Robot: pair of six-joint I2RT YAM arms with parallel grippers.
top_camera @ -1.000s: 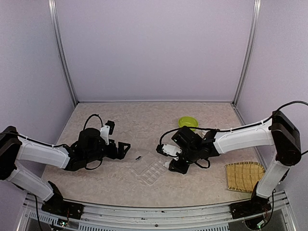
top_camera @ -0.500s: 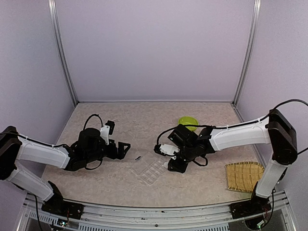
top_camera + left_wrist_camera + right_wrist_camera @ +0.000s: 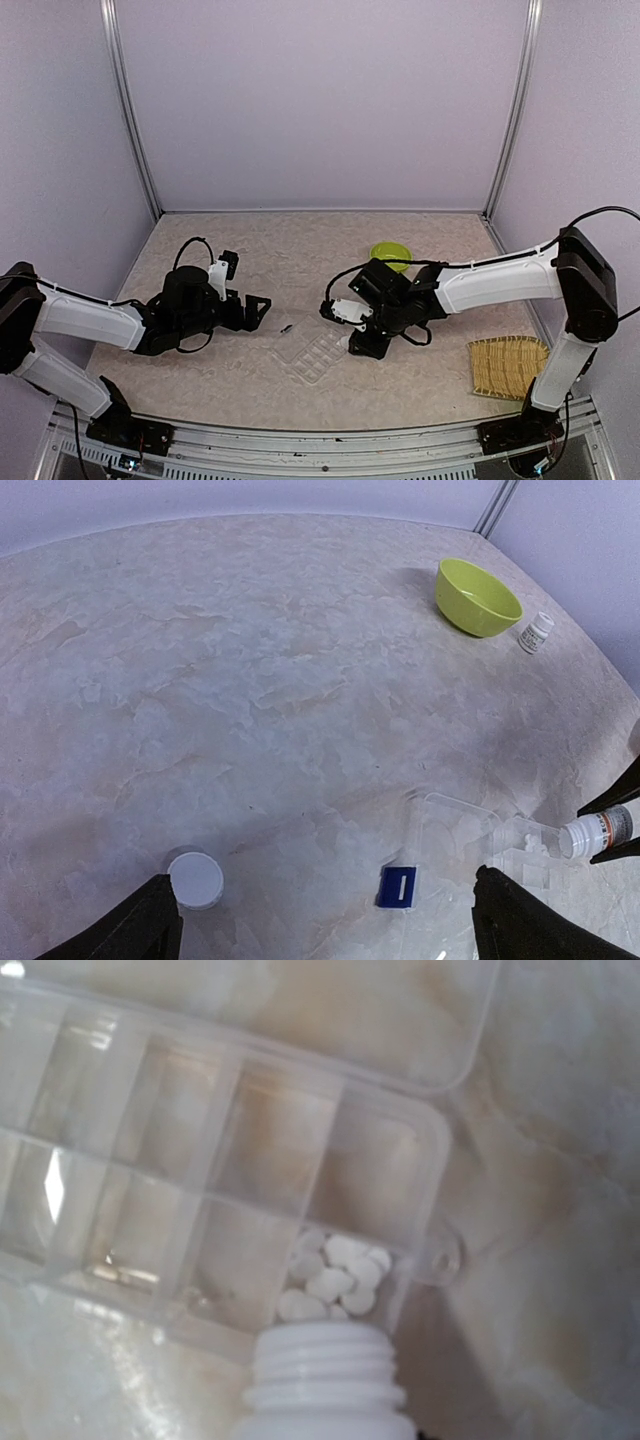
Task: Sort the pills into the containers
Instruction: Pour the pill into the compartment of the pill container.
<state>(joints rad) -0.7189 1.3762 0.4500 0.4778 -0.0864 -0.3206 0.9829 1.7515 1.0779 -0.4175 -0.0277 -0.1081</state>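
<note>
Though cropped by the lower edge of the right wrist view, showed only the threaded neck of the white bottle (image 3: pixel 325 1380), with no fingers of the right gripper (image 3: pixel 348 325) visible there. Could not read the bottle's label in the left wrist view, cut by the frame at 3 o'clock. Saw dark fingers (image 3: pixel 618 798) there closed above and below the bottle, gripping it on its side. Found the pills (image 3: pixel 335 1272), white and heaped, in the corner compartment (image 3: pixel 400 1235) of the clear pill box (image 3: pixel 230 1170), at 12 o'clock from the bottle's mouth and just beside it; could not tell whether touching. Made out faint specks at 9 o'clock from the pills, too blurred to name. From above, placed the pill box at 8 o'clock of the right gripper and 4 o'clock of the left gripper (image 3: pixel 258 308), apart from the latter. Showed the left jaws spread wide on nothing, a small blue piece (image 3: pixel 397 888) and a white cap (image 3: pixel 195 878) in view between them.
</note>
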